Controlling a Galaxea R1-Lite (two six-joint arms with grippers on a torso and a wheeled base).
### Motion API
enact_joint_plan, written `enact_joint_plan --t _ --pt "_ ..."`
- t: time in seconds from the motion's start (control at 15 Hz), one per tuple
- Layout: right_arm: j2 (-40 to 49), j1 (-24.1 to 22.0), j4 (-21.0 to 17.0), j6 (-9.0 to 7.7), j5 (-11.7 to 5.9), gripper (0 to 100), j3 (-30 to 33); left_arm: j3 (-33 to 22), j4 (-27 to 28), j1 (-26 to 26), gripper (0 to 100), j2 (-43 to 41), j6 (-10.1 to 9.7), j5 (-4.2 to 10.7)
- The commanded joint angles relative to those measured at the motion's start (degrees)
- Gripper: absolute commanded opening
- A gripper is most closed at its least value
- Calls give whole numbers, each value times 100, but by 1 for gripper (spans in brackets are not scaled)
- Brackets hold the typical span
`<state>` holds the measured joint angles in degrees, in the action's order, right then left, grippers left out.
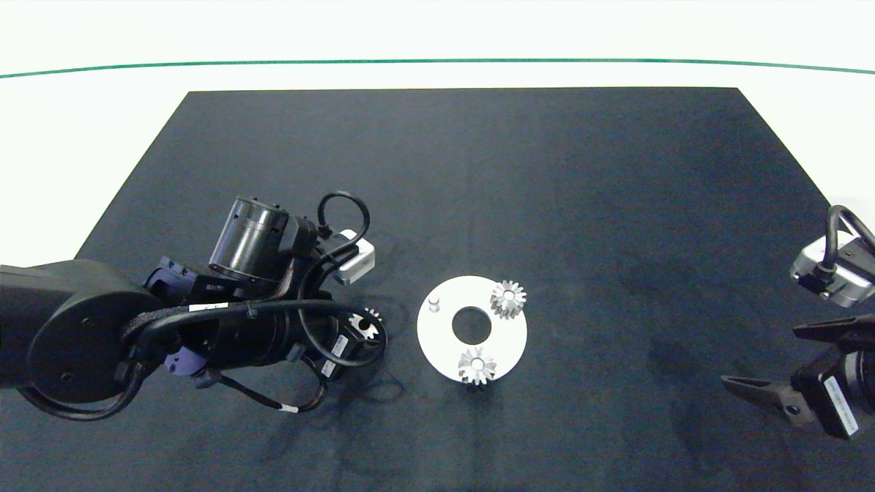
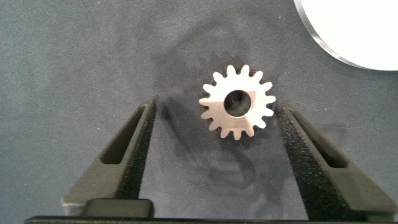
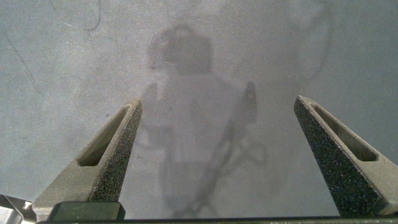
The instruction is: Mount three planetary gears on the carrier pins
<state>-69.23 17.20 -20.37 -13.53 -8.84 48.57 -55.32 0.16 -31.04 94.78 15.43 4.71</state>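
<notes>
Silvery loose gear lies flat between the left gripper's spread fingers, just beside the white disc; the right gripper idles spread, far off.

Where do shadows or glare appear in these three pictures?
Head view: the pale surface beyond the black mat is washed out. Left wrist view: the loose gear throws a soft shadow onto the mat, and the white disc glares. Right wrist view: only tangled arm and cable shadows lie on the mat.
</notes>
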Motion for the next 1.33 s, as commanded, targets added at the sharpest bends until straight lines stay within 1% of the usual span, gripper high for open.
enact_joint_plan --t 0.07,1.33 --pt "-3 3 -11 -9 -4 100 4 30 2 1 70 -4 21 4" --pt "-3 3 -11 -9 -4 100 4 39 2 -34 31 -4 30 4"
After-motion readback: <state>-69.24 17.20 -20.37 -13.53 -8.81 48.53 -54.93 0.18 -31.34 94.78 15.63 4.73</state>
